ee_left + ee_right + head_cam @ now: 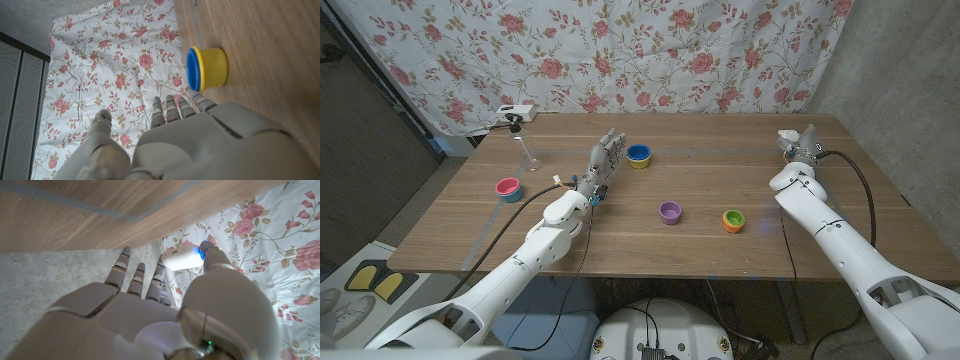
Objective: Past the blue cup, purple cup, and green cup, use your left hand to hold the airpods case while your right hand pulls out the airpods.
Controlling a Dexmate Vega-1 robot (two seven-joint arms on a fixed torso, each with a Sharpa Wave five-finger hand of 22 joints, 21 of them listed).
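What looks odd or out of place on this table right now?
The white rounded airpods case is in the right hand, pinched by its fingers at the table's far right corner, though the task gives the case to the left hand. That hand hovers open beside the blue cup with the yellow outside. Nothing looks spilled or tipped.

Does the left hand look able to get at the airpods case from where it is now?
Probably not yet. The left hand hovers beside the blue cup, while the airpods case is pinched in the right hand at the table's far right corner.
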